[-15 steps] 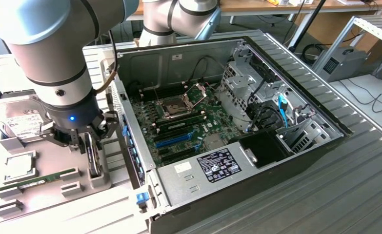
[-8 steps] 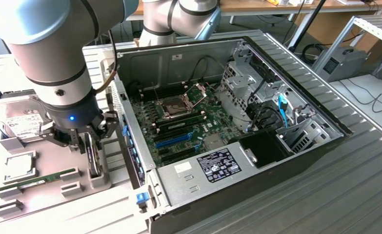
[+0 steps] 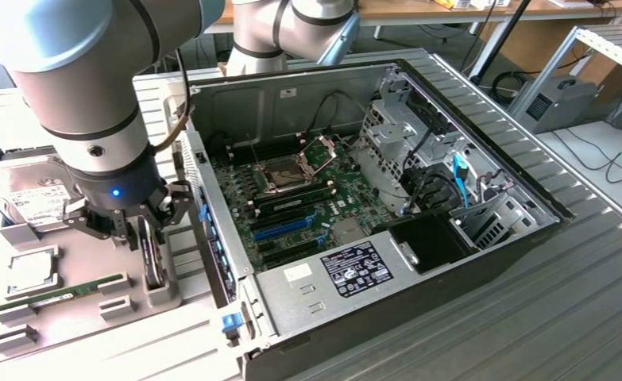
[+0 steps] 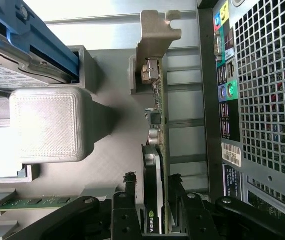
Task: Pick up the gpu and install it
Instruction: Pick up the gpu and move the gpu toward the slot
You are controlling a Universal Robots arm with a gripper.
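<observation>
The gpu [image 4: 156, 150] stands on edge, straddled by the gripper [image 4: 152, 178].

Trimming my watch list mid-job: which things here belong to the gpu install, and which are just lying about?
Job:
gpu
pincer, straddling it
open computer case

Lying about:
hard drive
memory stick

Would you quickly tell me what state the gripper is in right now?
Gripper: part open around the gpu, not yet closed on it.
</observation>
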